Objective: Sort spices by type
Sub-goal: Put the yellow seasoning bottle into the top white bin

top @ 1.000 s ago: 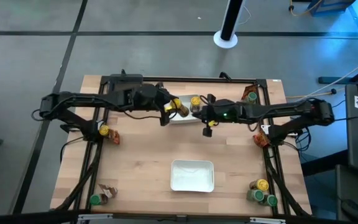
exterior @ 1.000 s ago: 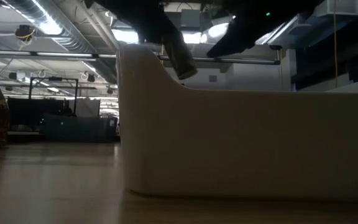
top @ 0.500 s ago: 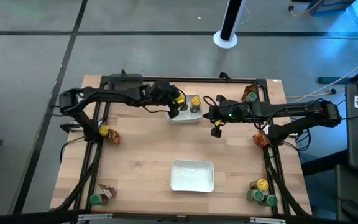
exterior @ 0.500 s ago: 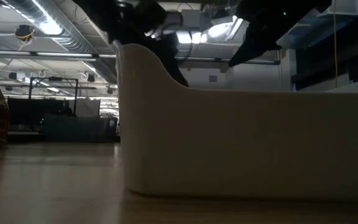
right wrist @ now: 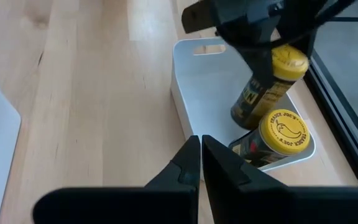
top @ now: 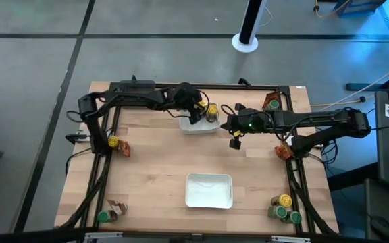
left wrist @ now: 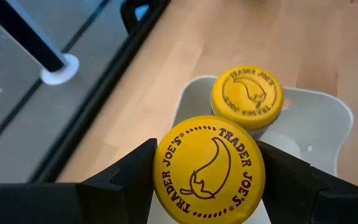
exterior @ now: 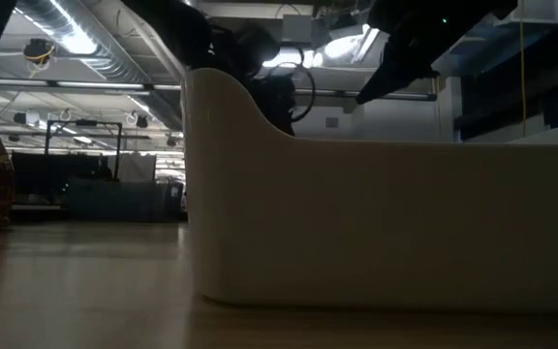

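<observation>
Left end effector (left wrist: pixel 207 186) gripping a yellow-lid jar (right wrist: pixel 263 93) by its sides, jar leaning, lid end tipped up, bottom down in the white tray (right wrist: pixel 210 93), second jar (right wrist: pixel 272 140) lying just beside it, right end effector (right wrist: pixel 201 163) pinched closed nearby, holding nothing

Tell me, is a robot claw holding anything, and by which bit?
The left claw holds a yellow-lidded jar by its sides just under the lid, over the white tray. The right claw is shut, holding nothing.
</observation>
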